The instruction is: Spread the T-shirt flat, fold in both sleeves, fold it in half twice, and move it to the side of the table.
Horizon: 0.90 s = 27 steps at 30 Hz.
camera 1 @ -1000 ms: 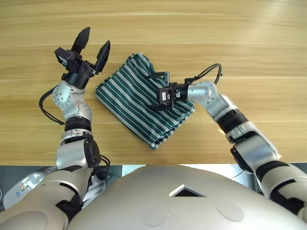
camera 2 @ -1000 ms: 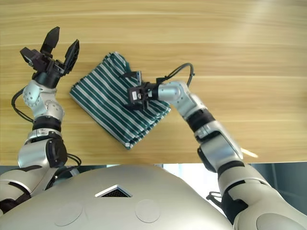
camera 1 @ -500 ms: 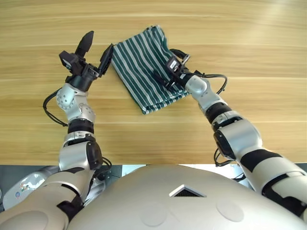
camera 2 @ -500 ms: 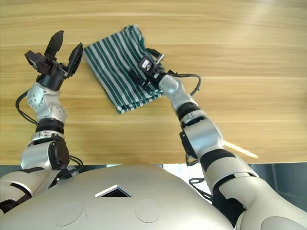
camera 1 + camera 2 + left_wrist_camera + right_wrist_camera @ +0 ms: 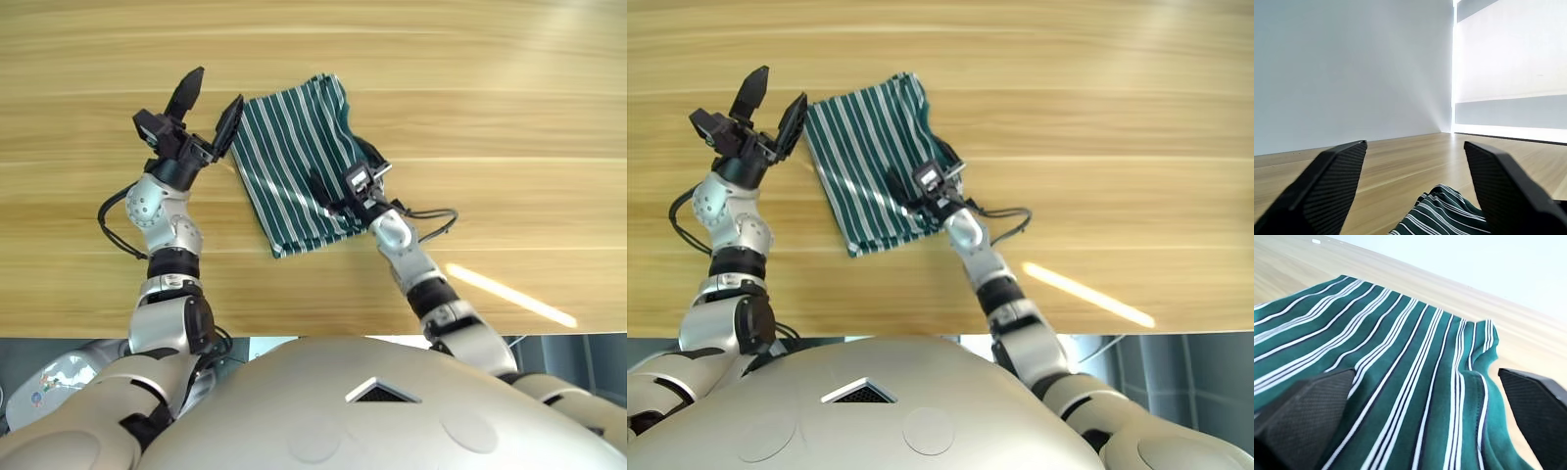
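Left eye view gives you the clearest layout: the T-shirt lies on the wooden table as a folded, roughly rectangular packet, dark green with thin white stripes. It sits left of the table's middle and is turned at a slant, with one short edge toward the robot and the other toward the far side. You can see a small bunched fold of cloth at its far right corner.

Your left gripper is just beside the shirt's left edge, near the far left corner, with its fingers pointing away from the robot. Its jaws are spread wide and hold nothing. In the left wrist view the left gripper looks out over the tabletop, and a piece of the striped cloth lies low between the two fingers. The finger nearest the shirt does not touch it.

Your right gripper is over the shirt's right side, close to the near corner. Its jaws are also spread, with nothing pinched between them. In the right wrist view the right gripper has one dark finger on each side, and the striped cloth stretches between and beyond them.

A bright streak of light falls on the table near its front edge, to the right of the right arm and well apart from the shirt.
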Each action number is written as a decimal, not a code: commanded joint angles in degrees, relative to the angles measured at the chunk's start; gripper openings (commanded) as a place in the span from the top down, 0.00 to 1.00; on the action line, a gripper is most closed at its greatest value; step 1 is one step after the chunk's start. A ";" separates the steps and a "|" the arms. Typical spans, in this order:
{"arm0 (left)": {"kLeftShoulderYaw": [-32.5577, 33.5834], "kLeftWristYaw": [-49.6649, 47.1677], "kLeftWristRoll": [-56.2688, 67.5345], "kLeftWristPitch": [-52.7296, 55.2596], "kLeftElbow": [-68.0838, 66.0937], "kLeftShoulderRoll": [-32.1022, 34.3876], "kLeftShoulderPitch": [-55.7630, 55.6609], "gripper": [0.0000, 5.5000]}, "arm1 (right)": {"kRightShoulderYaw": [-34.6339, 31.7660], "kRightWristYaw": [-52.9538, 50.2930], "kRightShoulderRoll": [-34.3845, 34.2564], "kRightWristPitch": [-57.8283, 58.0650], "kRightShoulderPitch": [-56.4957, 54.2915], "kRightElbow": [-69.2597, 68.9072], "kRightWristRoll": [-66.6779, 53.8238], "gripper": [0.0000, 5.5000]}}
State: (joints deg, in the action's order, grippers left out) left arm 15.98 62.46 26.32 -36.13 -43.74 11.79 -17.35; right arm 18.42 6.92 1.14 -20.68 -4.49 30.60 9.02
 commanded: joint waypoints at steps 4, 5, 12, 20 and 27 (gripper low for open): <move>-0.35 -0.13 -0.04 1.49 2.18 1.27 1.12 0.33 | -0.76 2.12 -2.95 24.50 12.91 -32.87 -8.96 0.02; -0.23 -0.16 -0.02 1.51 2.22 1.39 1.20 0.33 | -0.69 2.03 -3.22 26.44 13.23 -35.85 -9.65 0.02; -0.58 -0.54 -0.55 0.80 1.66 1.03 0.78 0.33 | -0.39 6.22 3.15 22.21 6.51 -45.05 -5.64 0.02; -2.03 -0.75 -1.27 -0.18 0.02 0.11 -0.93 0.33 | 7.32 0.88 14.19 1.82 -26.41 -2.84 19.87 0.02; -2.91 -0.98 -1.57 -0.61 0.00 -0.43 -0.82 0.33 | 21.04 -18.60 12.67 -3.69 -39.55 33.56 38.98 0.02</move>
State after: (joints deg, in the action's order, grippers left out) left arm 13.75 61.74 25.52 -36.25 -43.65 11.34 -17.55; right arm 36.11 -7.54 14.25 -24.06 -42.04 58.33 44.25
